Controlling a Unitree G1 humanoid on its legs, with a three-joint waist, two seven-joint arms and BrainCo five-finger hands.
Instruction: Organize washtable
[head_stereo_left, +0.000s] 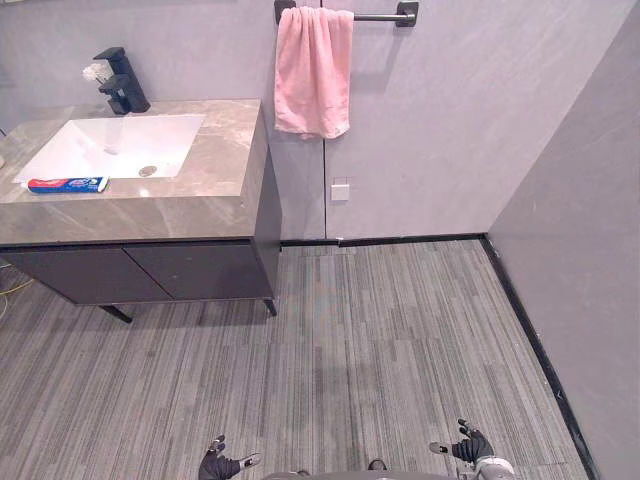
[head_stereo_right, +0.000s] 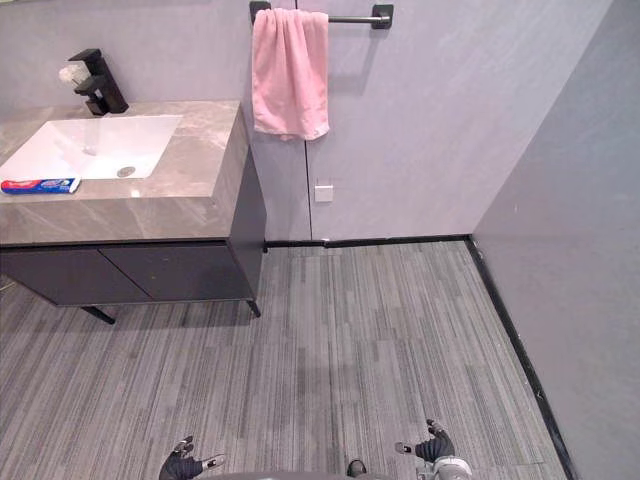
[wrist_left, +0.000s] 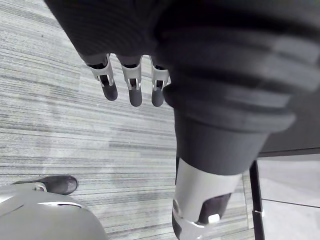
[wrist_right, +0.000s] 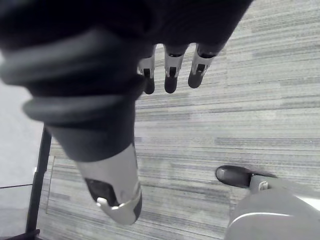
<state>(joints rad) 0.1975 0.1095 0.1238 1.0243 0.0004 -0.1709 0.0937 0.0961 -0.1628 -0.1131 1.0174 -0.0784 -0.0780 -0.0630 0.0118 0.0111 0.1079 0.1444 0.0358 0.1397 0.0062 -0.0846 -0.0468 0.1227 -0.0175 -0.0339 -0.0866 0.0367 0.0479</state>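
Hands: left hand (wrist_left: 131, 86) and right hand (wrist_right: 170, 75) slack-fingered, empty.
Risk: toothpaste (head_stereo_left: 67, 184) seemingly on basin (head_stereo_left: 95, 150) rim; clumsy reach knocks it in.

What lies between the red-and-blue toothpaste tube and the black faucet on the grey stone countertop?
The white rectangular sink basin lies there, as the left eye view shows.

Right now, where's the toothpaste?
The toothpaste lies flat on the counter at the left of the eye views, just in front of the sink, opposite the tap.
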